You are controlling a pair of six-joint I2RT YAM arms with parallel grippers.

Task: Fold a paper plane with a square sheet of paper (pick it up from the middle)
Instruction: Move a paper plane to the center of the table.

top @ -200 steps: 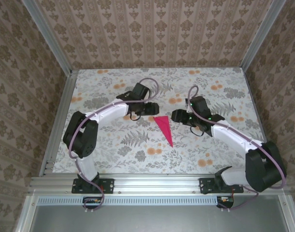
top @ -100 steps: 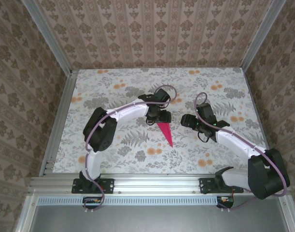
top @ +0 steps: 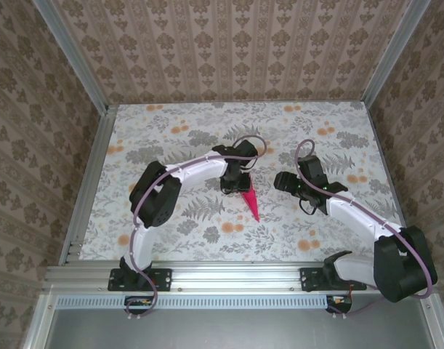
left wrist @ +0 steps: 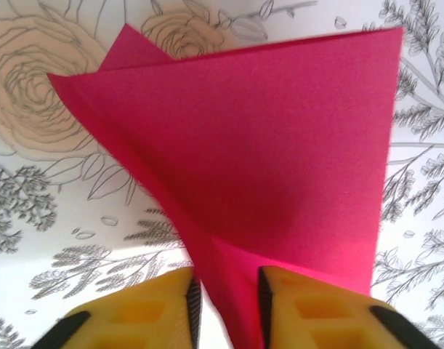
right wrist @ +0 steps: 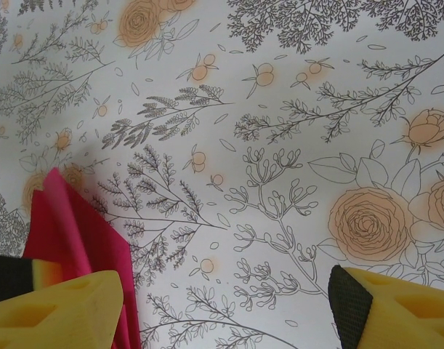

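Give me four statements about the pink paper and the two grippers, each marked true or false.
1. The paper plane sits between the left gripper's fingers. True.
2. The right gripper is clamped on the paper. False: its jaws stand wide open over the table, with the paper beside one finger.
3. The paper is an unfolded flat square. False: it is folded into a pointed dart.
4. In the top view, the plane's tip points toward the arms' bases. True.

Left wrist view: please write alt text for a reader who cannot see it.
A folded magenta paper plane fans out across a floral table cover, its narrow end running between the two yellow fingers of the left gripper at the bottom edge. The fingers stand close on both sides of it; whether they pinch it is unclear.
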